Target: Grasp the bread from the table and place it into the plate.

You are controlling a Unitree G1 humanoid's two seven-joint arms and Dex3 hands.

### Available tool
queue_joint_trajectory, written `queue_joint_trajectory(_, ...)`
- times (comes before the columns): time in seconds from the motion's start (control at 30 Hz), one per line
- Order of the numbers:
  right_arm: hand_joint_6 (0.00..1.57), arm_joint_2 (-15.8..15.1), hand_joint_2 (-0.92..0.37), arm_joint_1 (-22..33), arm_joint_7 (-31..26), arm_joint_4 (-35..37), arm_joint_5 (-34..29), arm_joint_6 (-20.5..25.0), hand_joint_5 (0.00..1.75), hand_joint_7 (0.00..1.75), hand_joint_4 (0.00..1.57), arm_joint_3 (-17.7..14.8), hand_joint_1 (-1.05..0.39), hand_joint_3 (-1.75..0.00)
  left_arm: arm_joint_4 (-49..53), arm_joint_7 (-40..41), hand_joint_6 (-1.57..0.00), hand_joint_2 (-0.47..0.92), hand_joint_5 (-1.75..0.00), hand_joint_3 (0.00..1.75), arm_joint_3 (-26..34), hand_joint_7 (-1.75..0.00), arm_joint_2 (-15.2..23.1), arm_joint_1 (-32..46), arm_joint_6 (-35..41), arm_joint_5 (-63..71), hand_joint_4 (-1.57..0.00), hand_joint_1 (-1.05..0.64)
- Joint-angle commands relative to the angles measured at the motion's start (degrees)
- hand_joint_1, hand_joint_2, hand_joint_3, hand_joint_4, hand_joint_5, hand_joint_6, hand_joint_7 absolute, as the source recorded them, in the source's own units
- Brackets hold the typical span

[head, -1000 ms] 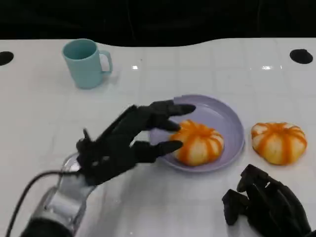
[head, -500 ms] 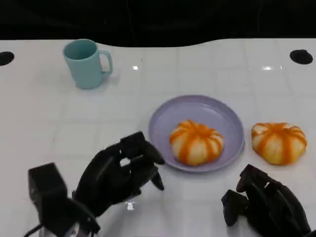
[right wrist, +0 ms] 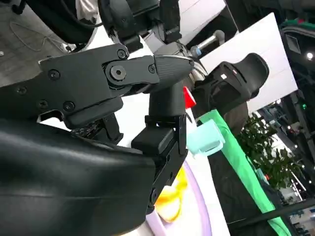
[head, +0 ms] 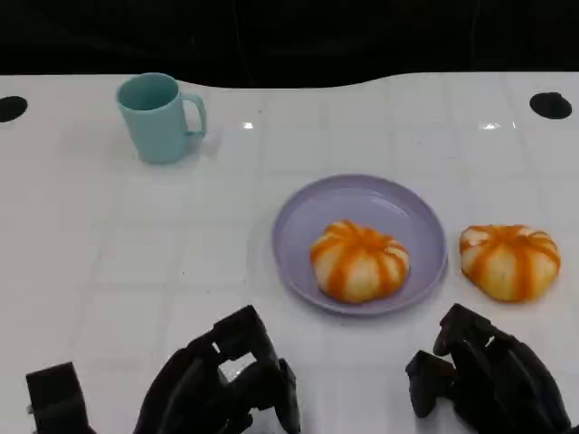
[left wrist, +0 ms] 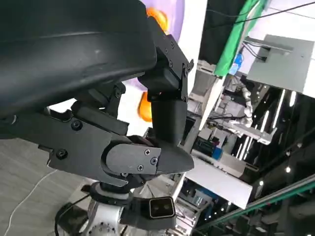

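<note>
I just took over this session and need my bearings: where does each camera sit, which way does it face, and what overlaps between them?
Head view: high on the robot, looking down on the white table: round lilac plate holding an orange-striped bread roll, a second roll beside it, teal mug; left hand and right hand at the near edge.
Left wrist view: behind the left hand, facing the plate.
Right wrist view: behind the right hand, facing mug and plate.
Shared: all show the plate.

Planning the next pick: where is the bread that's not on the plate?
In the head view, the loose bread lies on the white table just right of the purple plate, ahead of the right hand.
</note>
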Motion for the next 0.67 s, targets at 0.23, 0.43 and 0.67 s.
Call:
queue_joint_trajectory(0.23, 0.68, -1.26, -0.92, 0.0, 0.47, 0.94, 0.77, -0.46, 1.71, 1.44, 0.77, -1.0, -0.56, -0.23, 0.75, -2.24, -0.59, 0.92, -1.75, 0.22, 1.76, -1.65, -0.88, 0.26, 0.23, -0.5, -0.82, -0.64)
queue_joint_trajectory(0.43, 0.66, -1.17, -0.92, -0.52, 0.84, 2.28, 0.5, -1.69, 1.71, 1.45, 0.75, -1.24, -0.56, -0.24, 1.32, -2.99, -0.63, 0.92, -1.75, 0.2, 2.78, -1.58, -1.07, -0.48, 1.12, -1.04, -0.81, -0.63)
queue_joint_trajectory(0.67, 0.66, -1.24, -0.92, -1.74, 1.8, 4.77, 0.39, -2.85, 1.7, 1.45, 0.75, -1.45, -0.55, -0.24, 3.59, -5.03, -0.63, 0.92, -1.75, 0.21, 3.94, -1.57, -1.46, -1.97, 0.13, -0.79, -0.82, -0.63)
